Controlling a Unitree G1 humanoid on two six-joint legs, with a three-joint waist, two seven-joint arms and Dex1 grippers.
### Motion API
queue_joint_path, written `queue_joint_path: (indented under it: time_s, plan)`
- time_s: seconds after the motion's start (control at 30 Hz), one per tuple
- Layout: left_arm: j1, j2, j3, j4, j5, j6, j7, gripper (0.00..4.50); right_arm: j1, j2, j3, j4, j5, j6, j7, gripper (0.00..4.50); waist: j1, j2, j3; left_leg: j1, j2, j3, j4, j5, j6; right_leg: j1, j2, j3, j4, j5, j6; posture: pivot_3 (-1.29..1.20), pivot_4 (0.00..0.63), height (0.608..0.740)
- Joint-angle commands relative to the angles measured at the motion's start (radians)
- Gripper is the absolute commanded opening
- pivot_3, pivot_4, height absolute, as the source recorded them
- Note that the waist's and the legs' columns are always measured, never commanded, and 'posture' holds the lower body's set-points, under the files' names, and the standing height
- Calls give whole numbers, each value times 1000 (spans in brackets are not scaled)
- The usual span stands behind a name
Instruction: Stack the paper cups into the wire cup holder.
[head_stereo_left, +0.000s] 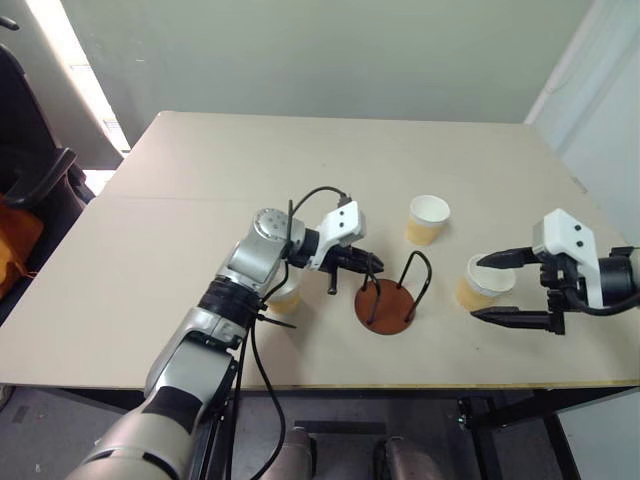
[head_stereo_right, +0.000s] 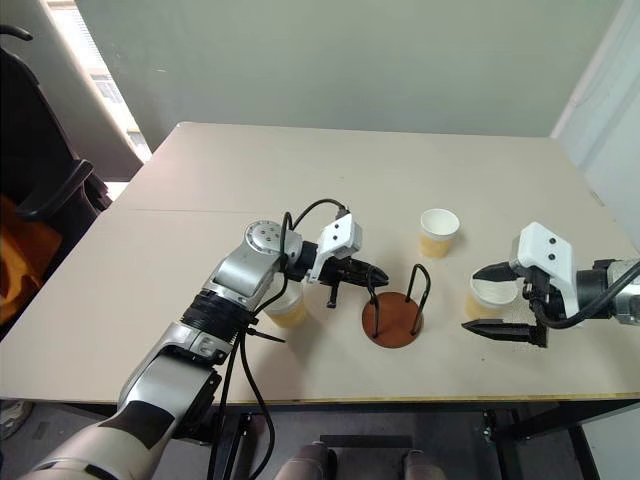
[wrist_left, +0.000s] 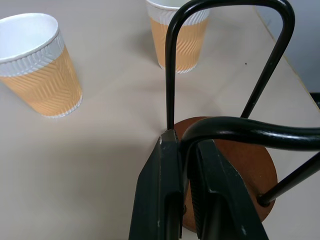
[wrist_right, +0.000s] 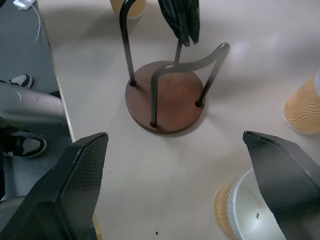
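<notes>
Beige table (head_stereo_left: 180, 250) under us, wire cup holder (head_stereo_left: 385, 305) at its front middle, our left gripper (head_stereo_left: 368, 264) clamped on one holder loop, our right gripper (head_stereo_left: 495, 290) spread wide above a paper cup (head_stereo_left: 483, 282) right of the holder, another cup (head_stereo_left: 428, 219) behind it, a third cup (head_stereo_right: 285, 307) left of it

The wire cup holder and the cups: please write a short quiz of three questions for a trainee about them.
1. True or false: a cup already sits inside the wire cup holder.
2. How many paper cups stand on the table?
3. The left gripper is shut on: A) a cup; B) a wire loop of the holder; C) nothing.

Key: 1 false; 2 three; 3 B.
</notes>
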Motion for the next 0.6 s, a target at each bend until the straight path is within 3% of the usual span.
queue_joint_path:
  time_s: [0.03, 0.43, 0.6]
  plan:
    - [1, 10, -13, -40, 0, 28, -23, 635, -30, -10, 9, -6, -1, -3, -12, 4500, 0, 0, 0, 1, 0, 0, 0, 0, 1, 1, 0, 0, 0, 0, 0, 0, 150, 740]
    - [-41, 68, 40, -68, -12, 12, -8, 4483, -89, -15, 45, 68, -29, -33, 7, 4500, -1, 0, 0, 2, 0, 2, -1, -2, 2, 1, 0, 1, -1, 0, 0, 0, 150, 740]
    - [-44, 191, 88, -165, -61, 40, -90, 4483, -90, -53, 87, 154, -112, -84, 22, 4500, -4, 0, 0, 2, 0, 2, -1, -3, 3, 0, 0, 2, -1, 0, -1, 0, 150, 740]
